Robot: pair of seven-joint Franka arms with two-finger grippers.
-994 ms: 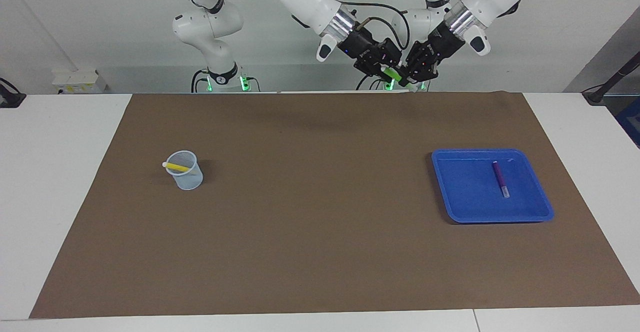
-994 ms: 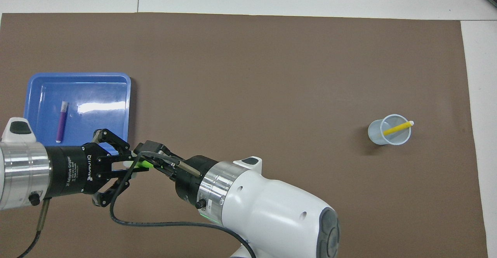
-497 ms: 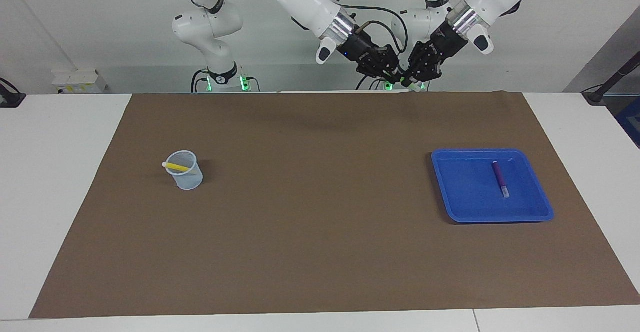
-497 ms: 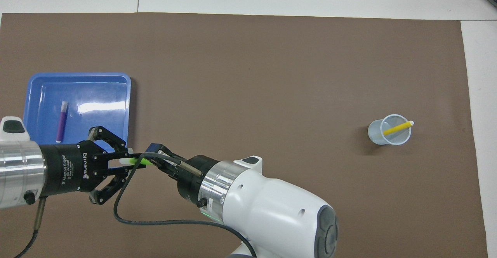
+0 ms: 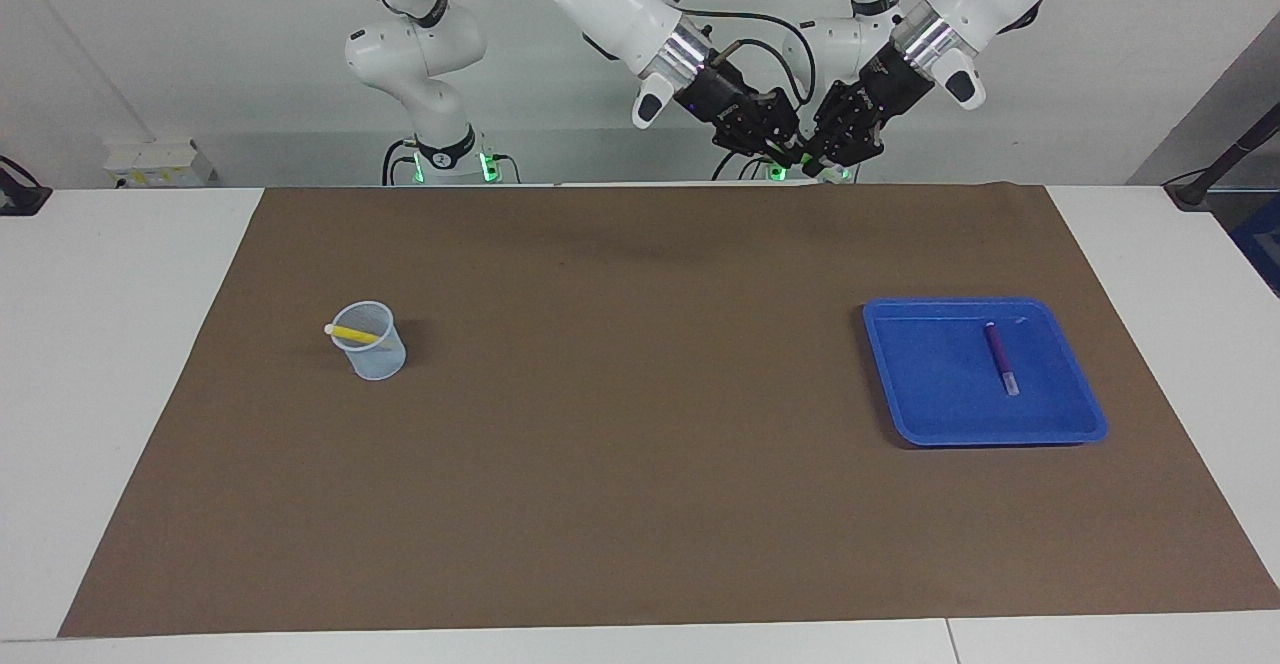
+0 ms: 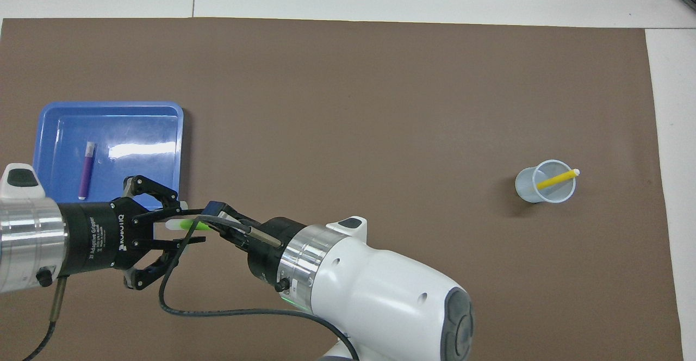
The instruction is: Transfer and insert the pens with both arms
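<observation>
Above the mat's edge nearest the robots: green pen [image 6: 187,224], light, stiff, slippery, pinched by our right gripper [image 6: 213,225]. Our left gripper [image 6: 174,230] stands partly parted around its pale end; we'd grip mid-barrel.

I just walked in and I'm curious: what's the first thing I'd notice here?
The two big arms meet in the air over the robots' edge of the brown mat, where the right gripper is shut on a bright green pen with the left gripper at its other end. A yellow pen leans in a clear cup, and a purple pen lies in the blue tray.
</observation>
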